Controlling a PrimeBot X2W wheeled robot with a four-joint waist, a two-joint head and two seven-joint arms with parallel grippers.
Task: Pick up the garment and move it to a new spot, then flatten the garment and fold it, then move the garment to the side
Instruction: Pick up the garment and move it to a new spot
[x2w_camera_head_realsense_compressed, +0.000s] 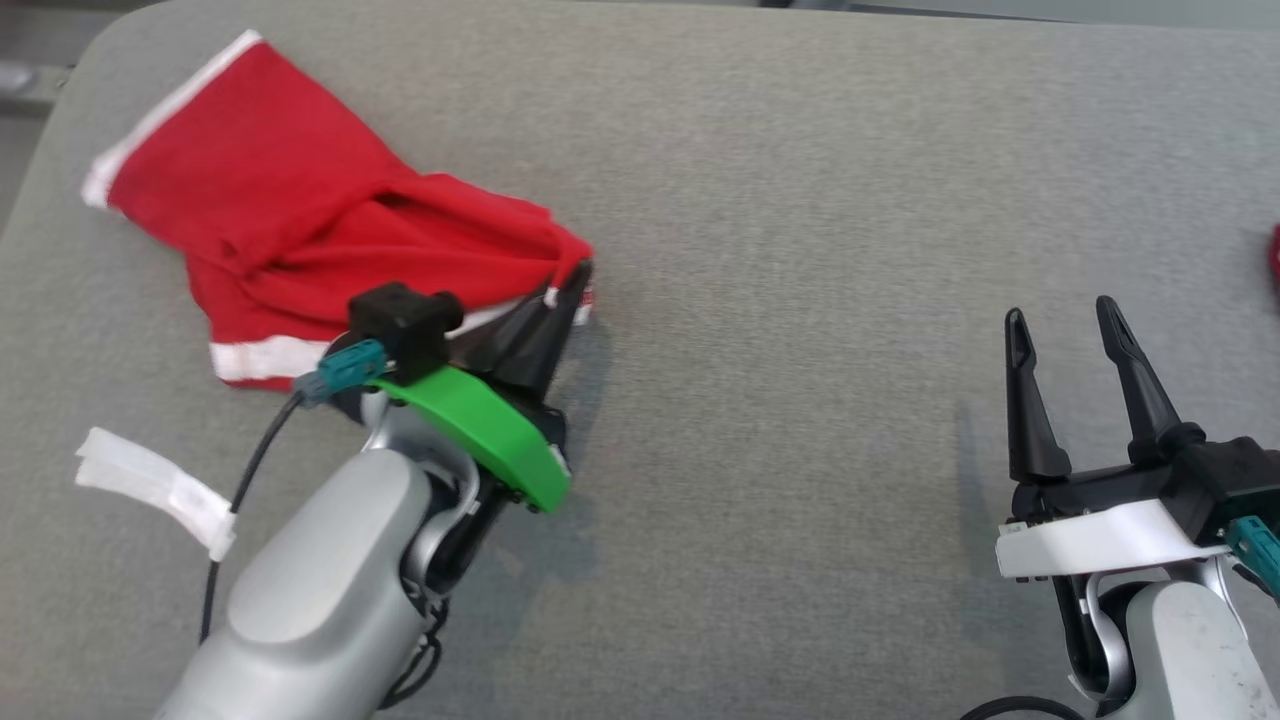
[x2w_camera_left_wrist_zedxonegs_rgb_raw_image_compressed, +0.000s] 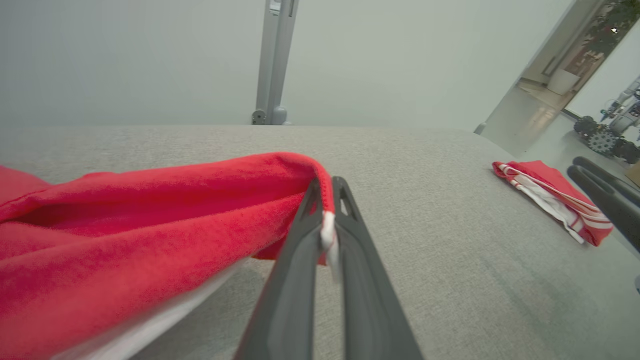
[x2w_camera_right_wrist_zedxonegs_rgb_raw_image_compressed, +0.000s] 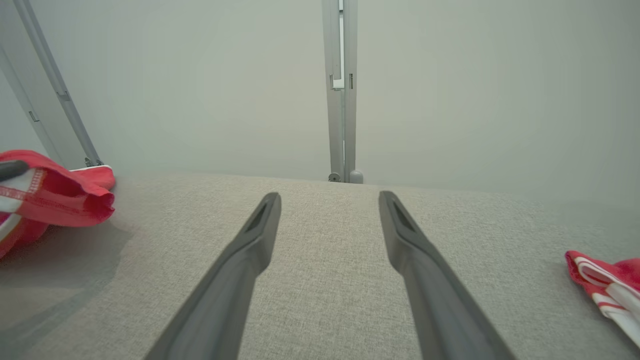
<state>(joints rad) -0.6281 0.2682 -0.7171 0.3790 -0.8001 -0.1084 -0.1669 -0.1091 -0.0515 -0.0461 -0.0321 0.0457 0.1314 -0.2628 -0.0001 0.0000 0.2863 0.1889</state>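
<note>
The garment (x2w_camera_head_realsense_compressed: 300, 220) is a crumpled red piece with white trim, lying at the left of the grey table (x2w_camera_head_realsense_compressed: 800, 200). My left gripper (x2w_camera_head_realsense_compressed: 578, 285) is shut on its right edge, and the cloth stretches up from the table to the fingertips. The left wrist view shows the red hem (x2w_camera_left_wrist_zedxonegs_rgb_raw_image_compressed: 200, 210) pinched between the two dark fingers (x2w_camera_left_wrist_zedxonegs_rgb_raw_image_compressed: 295, 280) of that left gripper (x2w_camera_left_wrist_zedxonegs_rgb_raw_image_compressed: 326, 187). My right gripper (x2w_camera_head_realsense_compressed: 1062, 315) stands open at the lower right, well away from the garment, with nothing between its fingers (x2w_camera_right_wrist_zedxonegs_rgb_raw_image_compressed: 240, 260). In the right wrist view the garment (x2w_camera_right_wrist_zedxonegs_rgb_raw_image_compressed: 45, 200) lies at the far left.
A second red and white cloth (x2w_camera_left_wrist_zedxonegs_rgb_raw_image_compressed: 555, 200) lies folded at the table's right edge (x2w_camera_head_realsense_compressed: 1274, 255), also at the right in the right wrist view (x2w_camera_right_wrist_zedxonegs_rgb_raw_image_compressed: 607, 287). A white strip of tape (x2w_camera_head_realsense_compressed: 160, 485) sits at the lower left. Grey uprights (x2w_camera_right_wrist_zedxonegs_rgb_raw_image_compressed: 340, 90) stand behind the table.
</note>
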